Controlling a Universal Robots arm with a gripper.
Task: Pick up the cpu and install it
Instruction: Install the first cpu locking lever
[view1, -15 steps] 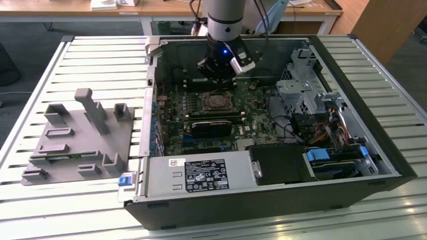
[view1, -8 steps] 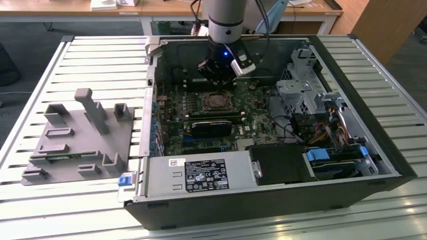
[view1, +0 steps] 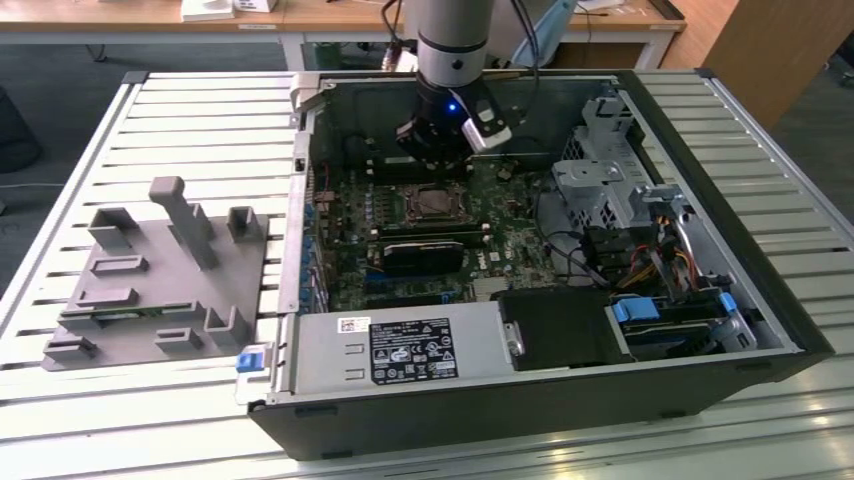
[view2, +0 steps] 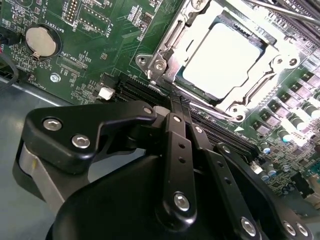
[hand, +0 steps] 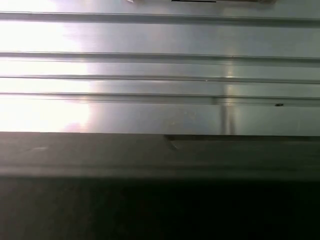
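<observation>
In the exterior view, the gripper (view1: 441, 150) hangs inside the open PC case (view1: 747, 330), just above the cpu (view1: 431, 204), which sits in the socket on the motherboard (view1: 400, 260). A grey fixture plate (view1: 160, 290) lies on the slatted table (view1: 80, 400) to that view's left.

In the second wrist view, the gripper's fingers (view2: 177, 150) are drawn narrow, holding nothing; the cpu (view2: 222, 60) lies flat in its socket frame (view2: 165, 62).

In the first wrist view, table slats (hand: 160, 65) lie beyond a dark edge.

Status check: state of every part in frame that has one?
Silvery square cpu: seated in the motherboard socket, not held.
Metal socket frame: open around the chip.
Black gripper: above the board beside the socket, fingers together, holding nothing.
Black computer case: side panel off, interior exposed.
Grey plastic fixture plate: no chip visible.
</observation>
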